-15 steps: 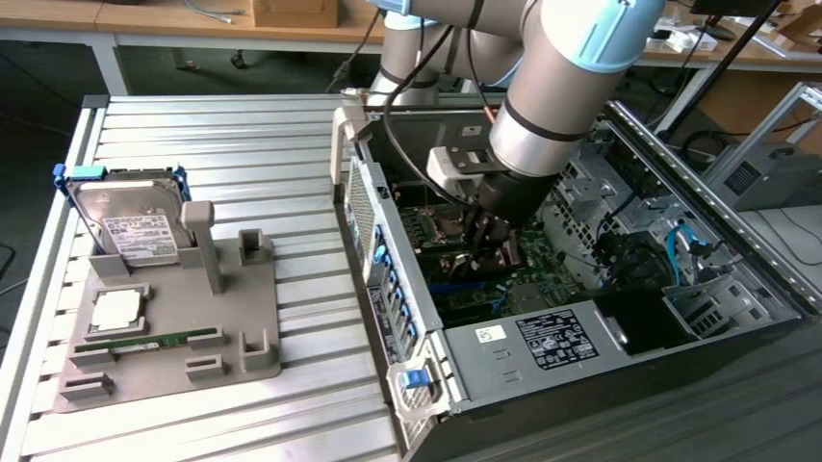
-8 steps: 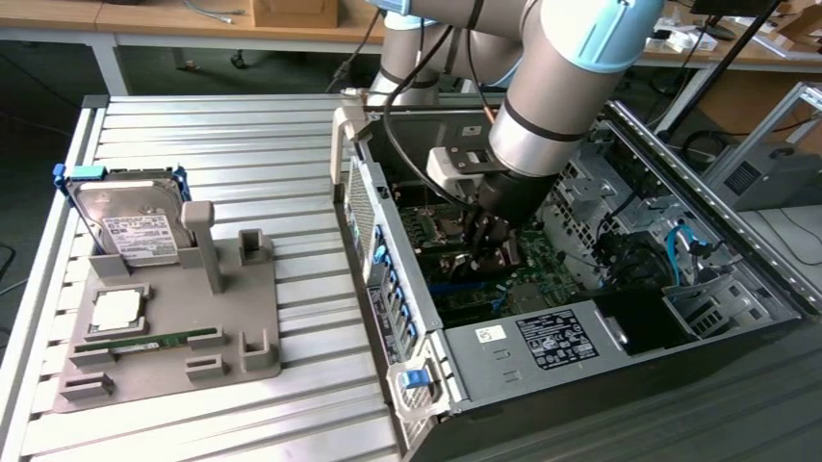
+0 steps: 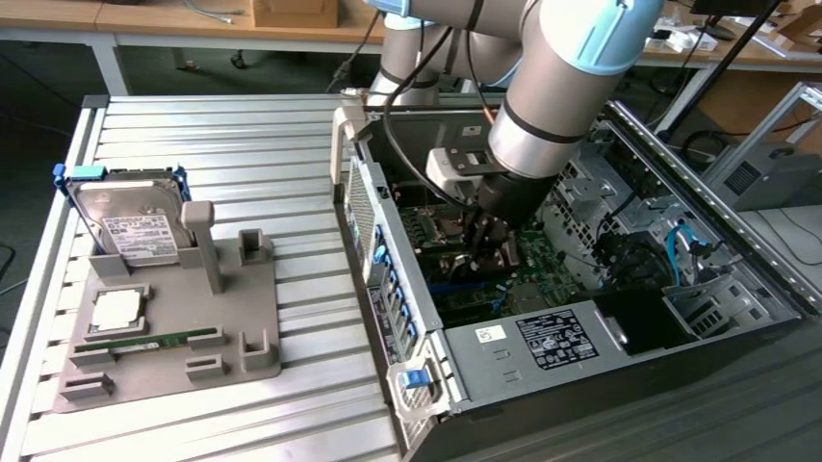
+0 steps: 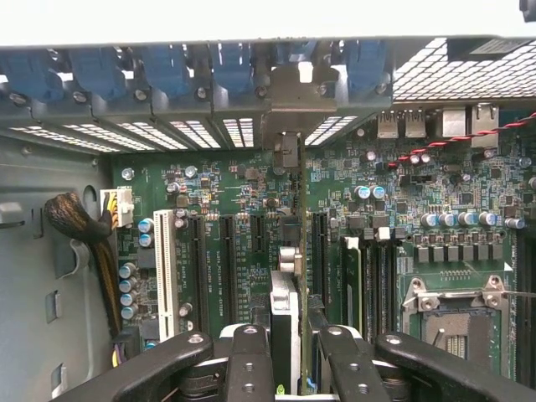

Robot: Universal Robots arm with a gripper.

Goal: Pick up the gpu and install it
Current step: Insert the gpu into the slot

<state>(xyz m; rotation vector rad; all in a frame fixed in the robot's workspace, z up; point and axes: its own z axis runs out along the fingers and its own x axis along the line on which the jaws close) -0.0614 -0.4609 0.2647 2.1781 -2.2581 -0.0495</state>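
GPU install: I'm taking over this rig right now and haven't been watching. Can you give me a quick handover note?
Pincer: shut on the gpu, a thin dark circuit card with a silver end bracket, seen edge-on.
Where: inside the open silver-and-black computer case, with the card upright over the long slots of the green motherboard.
Done: the card is picked up and inside the case. The grey plastic fixture outside holds the silver hard drive and the narrow green memory stick.
Left: I cannot tell whether the card is seated. It has not been released.
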